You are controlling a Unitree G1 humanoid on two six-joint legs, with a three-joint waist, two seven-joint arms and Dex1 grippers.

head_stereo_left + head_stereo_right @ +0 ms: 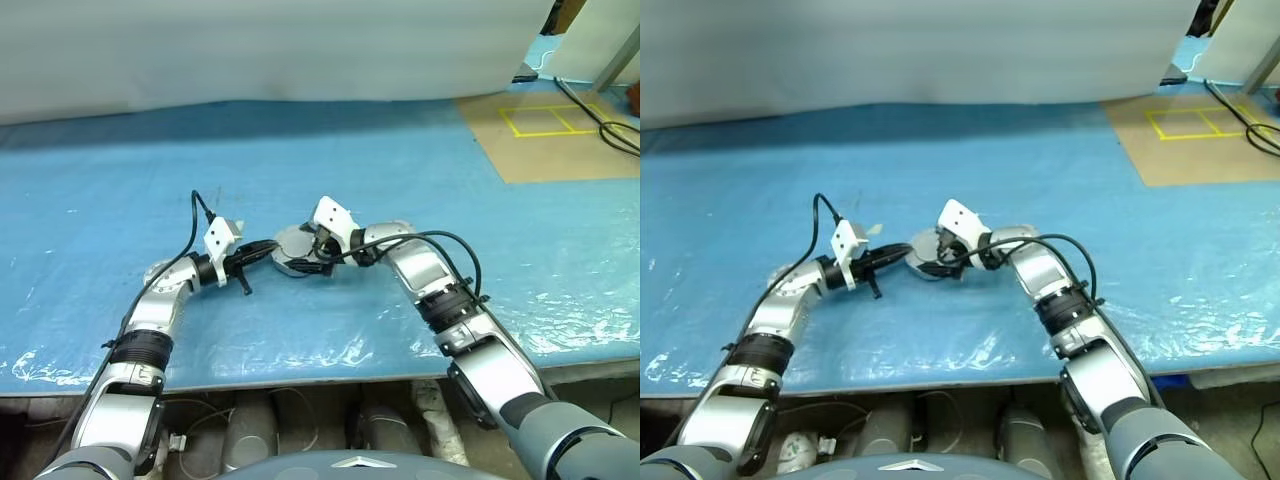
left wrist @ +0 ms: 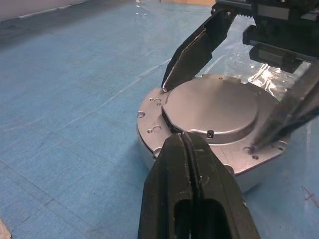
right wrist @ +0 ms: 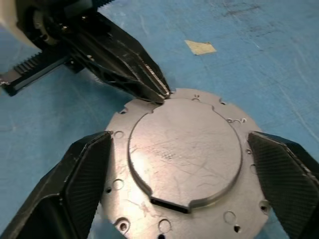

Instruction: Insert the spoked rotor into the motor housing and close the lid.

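Silver-grey metal catches your eye at the middle of the blue table cover [image 1: 420,180]: a round disc with a raised smooth centre and small holes round its edge, which looks to be the lid [image 3: 184,164] sitting on top of the motor housing [image 2: 149,157], whose pale side wall shows beneath it in the left wrist view. You cannot see the spoked rotor or the copper windings; they would be hidden under the lid if the rotor is already in, and that is a judgement, not something visible. Your left gripper [image 2: 185,149] has its two black fingers pressed together, with their tips resting at the near edge of the lid. Your right gripper [image 3: 177,191] has its fingers spread wide, one on each side of the disc and neither touching it. A small pale scrap of tape [image 3: 200,47] lies on the cover just beyond. You appear to be at the closing step, with the lid placed and being seated. Your next move calls for checking that the lid sits flat and lined up all round, then pressing evenly or backing both arms away without dragging it sideways
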